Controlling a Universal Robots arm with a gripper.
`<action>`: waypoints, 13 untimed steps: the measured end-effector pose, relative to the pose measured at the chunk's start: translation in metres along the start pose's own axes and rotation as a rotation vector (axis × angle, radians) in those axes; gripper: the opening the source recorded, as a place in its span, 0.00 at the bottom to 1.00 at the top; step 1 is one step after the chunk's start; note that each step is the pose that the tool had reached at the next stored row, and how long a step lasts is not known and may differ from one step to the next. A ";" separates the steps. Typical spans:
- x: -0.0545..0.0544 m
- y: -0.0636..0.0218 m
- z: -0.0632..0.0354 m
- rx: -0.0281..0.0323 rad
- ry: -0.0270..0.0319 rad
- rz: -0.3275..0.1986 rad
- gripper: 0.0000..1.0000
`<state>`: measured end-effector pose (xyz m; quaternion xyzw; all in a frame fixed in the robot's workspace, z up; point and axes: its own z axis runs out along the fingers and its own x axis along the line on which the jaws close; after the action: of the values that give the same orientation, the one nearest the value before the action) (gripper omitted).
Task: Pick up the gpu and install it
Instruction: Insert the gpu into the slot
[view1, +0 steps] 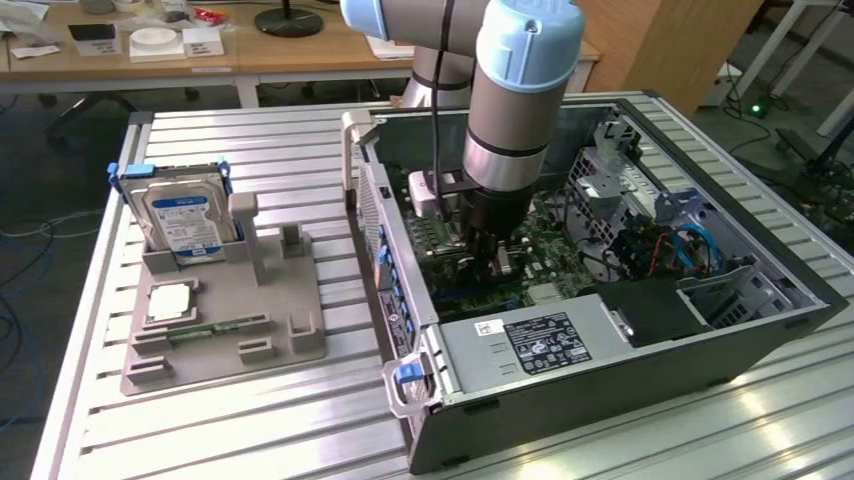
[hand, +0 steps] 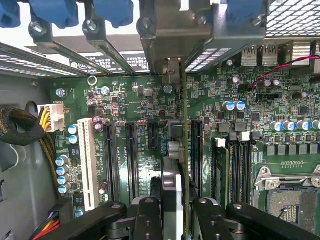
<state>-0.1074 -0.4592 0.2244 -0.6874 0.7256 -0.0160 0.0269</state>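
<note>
The gpu (hand: 172, 176) is seen edge-on in the wrist view, a thin card with a silvery bracket end that reaches toward the case's rear slot openings. My gripper (hand: 177, 212) is shut on it, with one black finger (hand: 147, 217) on each side. The card stands on edge just over the green motherboard (hand: 150, 105), in line with the black expansion slots (hand: 197, 150); whether it sits in one I cannot tell. In the exterior view my gripper (view1: 491, 255) points down inside the open computer case (view1: 747, 330), close above the board.
A silver hard drive (view1: 187, 225) stands in a grey fixture (view1: 287, 335) at the exterior view's left, with a green memory stick (view1: 214, 327) lying in it. The power supply (view1: 534, 345), drive cage and cables (view1: 694, 250) crowd the case. A white slot (hand: 89, 165) and cable bundle (hand: 22, 130) lie to the card's left in the wrist view.
</note>
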 end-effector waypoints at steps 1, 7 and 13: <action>0.000 0.0000 0.0000 0.0000 0.0000 0.000 0.28; 0.000 0.0002 0.0023 -0.0002 0.0003 0.000 0.28; 0.000 0.0003 0.0044 0.0000 0.0002 0.000 0.28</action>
<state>-0.1074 -0.4592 0.2200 -0.6874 0.7256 -0.0160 0.0268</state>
